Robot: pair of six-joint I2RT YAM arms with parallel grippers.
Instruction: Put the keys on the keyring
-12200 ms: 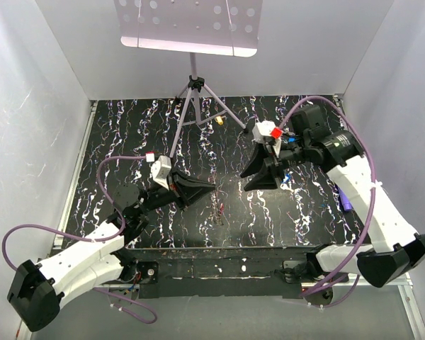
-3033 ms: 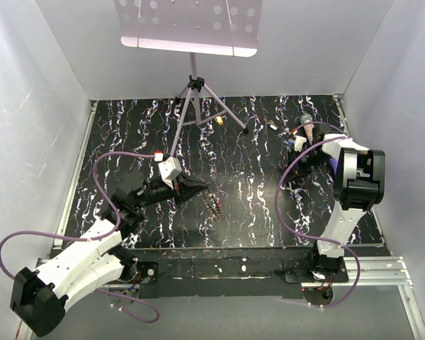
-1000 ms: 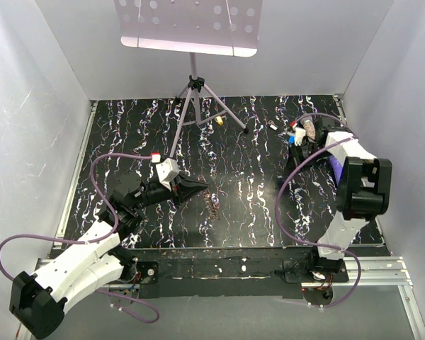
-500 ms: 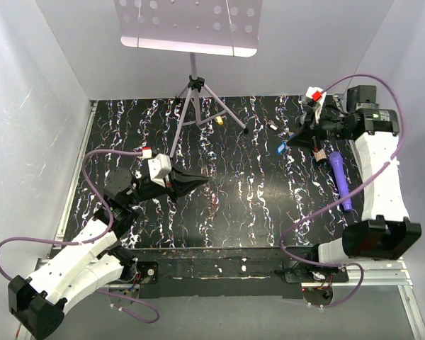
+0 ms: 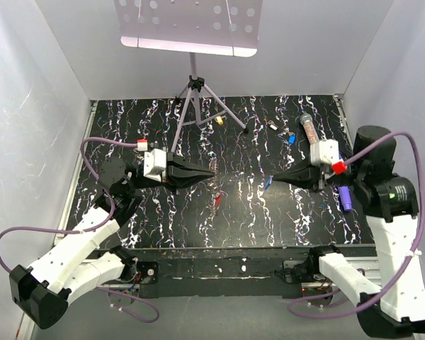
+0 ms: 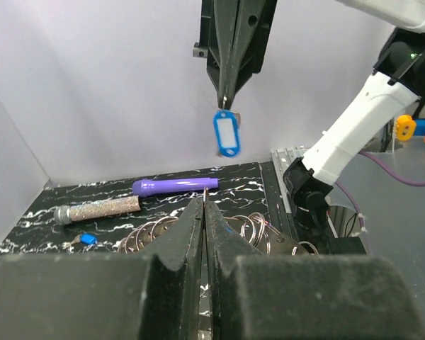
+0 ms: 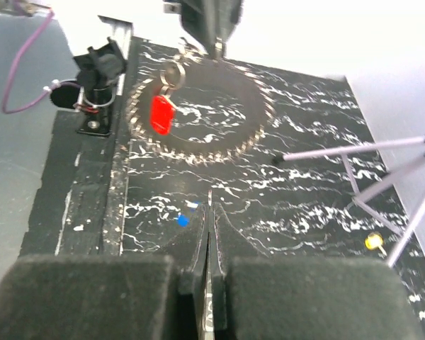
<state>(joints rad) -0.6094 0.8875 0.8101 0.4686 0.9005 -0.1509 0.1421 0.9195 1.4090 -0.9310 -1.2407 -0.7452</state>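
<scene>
Both arms are up mid-table, tips facing each other, well apart. My left gripper has its fingers pressed together on the thin grey jagged-edged metal keyring. The loop dangles free below the tip, over the black marbled table, and a red-headed key already hangs on it by a small ring. My right gripper is pinched tight on the little ring of a blue-tagged key, tag hanging straight down. So one key is on, a second is lifted and presented, and threading hasn't begun. Next move as I read it: close the gap between the tips, line the blue key's small ring up with the keyring's opening, and feed it on. I can't see where that opening sits in any view, so the loop may need re-orienting first. The keyring is unsupported and will likely swing on contact, so go slow. Farther back on the right are a thick purple plastic torch-shaped thing, partly under my right arm, then a silver-pink glittery tube with a loose blue-headed key just beside it. A small yellow-headed piece, probably another key, lies near a foot of the lilac tripod music stand by the back wall. Those are left to fetch.
</scene>
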